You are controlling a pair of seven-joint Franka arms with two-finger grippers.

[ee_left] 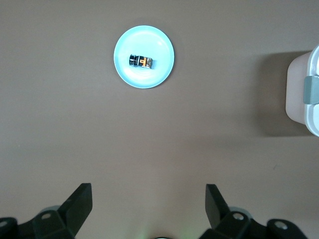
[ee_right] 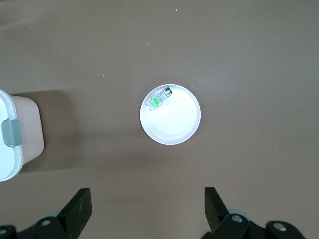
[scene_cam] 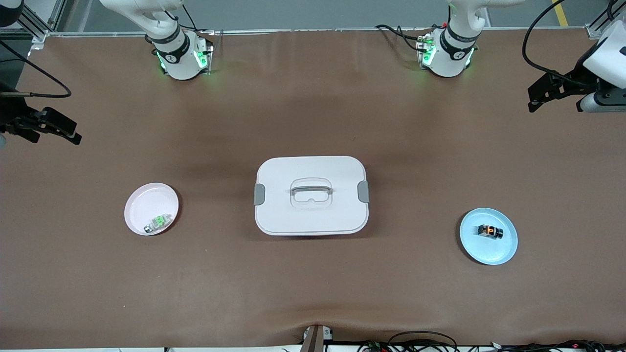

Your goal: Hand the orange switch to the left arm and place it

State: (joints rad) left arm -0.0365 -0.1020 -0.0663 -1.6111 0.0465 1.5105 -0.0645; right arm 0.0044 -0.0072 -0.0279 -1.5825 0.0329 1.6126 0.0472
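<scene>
From my remote station, I see the orange switch point(scene_cam: 490, 231) lying on its side near the middle of the one blue plate point(scene_cam: 503, 249), which sits on the desk point(scene_cam: 313, 293) toward the left arm's end and nearer the front camera's edge than anything else; the switch's long axis runs roughly along the desk's length, tilted slightly, with the black end toward the left arm's end of the desk and the silvery end toward the box, the orange mark between them. A little farther from the camera, at the desk's centre, stands the single white box point(scene_cam: 311, 215), lid on, its grey handle point(scene_cam: 311, 187) and two grey side latches showing. Level with it, toward the right arm's end, the one pink plate point(scene_cam: 146, 203) carries one green and silver switch point(scene_cam: 158, 223) at its nearer rim. That makes two plates, two switches, one box. Farther still, the left gripper point(ee_left: 148, 204) hangs over bare desk at the left arm's end, fingers spread wide and holding nothing; the right gripper point(ee_right: 148, 206) hangs likewise over the right arm's end, jaws wide apart and empty. Both arms' bases stand along the desk's farthest edge.
</scene>
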